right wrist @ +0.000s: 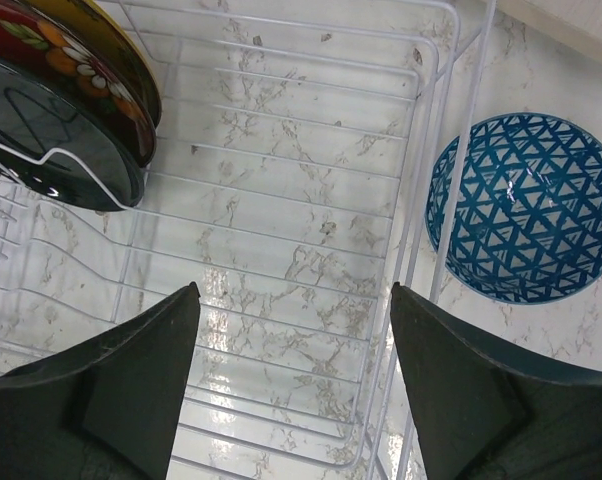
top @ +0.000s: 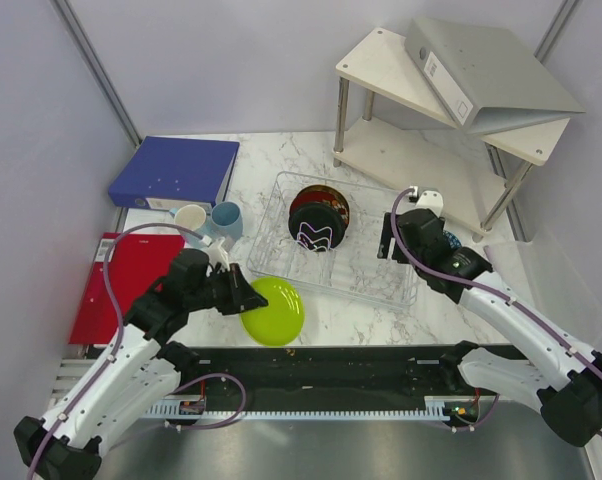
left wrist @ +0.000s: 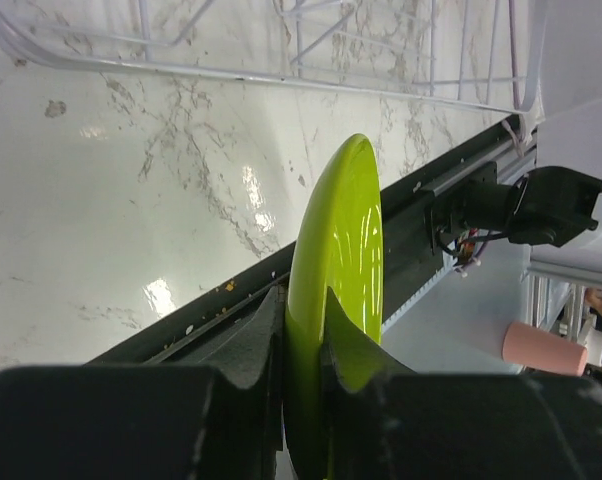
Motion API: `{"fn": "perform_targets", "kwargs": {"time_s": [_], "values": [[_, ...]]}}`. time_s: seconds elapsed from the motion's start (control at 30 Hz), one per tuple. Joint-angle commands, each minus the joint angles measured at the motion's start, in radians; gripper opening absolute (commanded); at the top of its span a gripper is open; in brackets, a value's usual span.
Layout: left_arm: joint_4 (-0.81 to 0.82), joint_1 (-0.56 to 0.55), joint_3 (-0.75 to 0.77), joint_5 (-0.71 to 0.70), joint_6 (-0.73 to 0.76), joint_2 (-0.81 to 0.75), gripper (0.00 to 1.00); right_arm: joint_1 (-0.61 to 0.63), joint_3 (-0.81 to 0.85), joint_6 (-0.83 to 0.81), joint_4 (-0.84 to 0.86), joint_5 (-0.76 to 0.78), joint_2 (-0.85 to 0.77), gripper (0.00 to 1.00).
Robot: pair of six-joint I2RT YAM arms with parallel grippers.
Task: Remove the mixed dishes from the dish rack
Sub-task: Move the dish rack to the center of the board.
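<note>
My left gripper (top: 243, 294) is shut on the rim of the lime-green plate (top: 274, 311), which it holds tilted above the table just in front of the dish rack (top: 381, 285). In the left wrist view the fingers (left wrist: 256, 345) pinch the plate (left wrist: 346, 230) from both sides. A black plate (top: 316, 228) and a yellow-brown patterned plate (top: 328, 196) stand upright in the rack. My right gripper (top: 391, 240) hangs open over the rack's right end (right wrist: 421, 200), with nothing between its jaws (right wrist: 293, 300). The blue patterned bowl (right wrist: 526, 220) sits on the table just outside the rack's right side.
A cream mug (top: 189, 217) and a light blue cup (top: 227, 220) stand left of the rack. A blue binder (top: 176, 170) and a red folder (top: 131, 275) lie further left. A white two-tier shelf (top: 411, 150) carrying a grey binder (top: 481, 70) stands back right. A black rail (top: 331, 365) runs along the near edge.
</note>
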Motion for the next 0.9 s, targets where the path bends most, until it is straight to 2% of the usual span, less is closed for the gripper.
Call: {"fn": "perform_targets", "kwargs": {"time_s": [0.0, 0.23, 0.4, 0.47, 0.6, 0.7, 0.87], "values": [[0.067, -0.031, -0.009, 0.072, -0.041, 0.047, 0.02, -0.001, -0.022, 0.001, 0.044, -0.019, -0.015, 0.84], [0.069, -0.107, -0.014, -0.084, -0.072, 0.223, 0.02, 0.001, -0.05, -0.002, 0.064, -0.025, -0.033, 0.83], [0.087, -0.111, 0.024, -0.181, -0.092, 0.195, 0.02, 0.001, -0.053, -0.013, 0.07, -0.031, -0.044, 0.83], [0.031, -0.111, 0.081, -0.224, -0.06, 0.199, 0.02, 0.001, -0.051, -0.022, 0.07, -0.037, -0.05, 0.83], [-0.219, -0.111, 0.274, -0.366, 0.024, 0.273, 0.02, -0.001, -0.034, -0.037, 0.073, -0.05, -0.048, 0.83], [-0.264, -0.111, 0.31, -0.434, 0.031, 0.27, 0.02, 0.001, -0.031, -0.056, 0.096, -0.054, -0.038, 0.83], [-0.185, -0.109, 0.285, -0.376, -0.002, 0.227, 0.02, -0.002, 0.016, -0.03, 0.023, 0.142, 0.056, 0.85]]}}
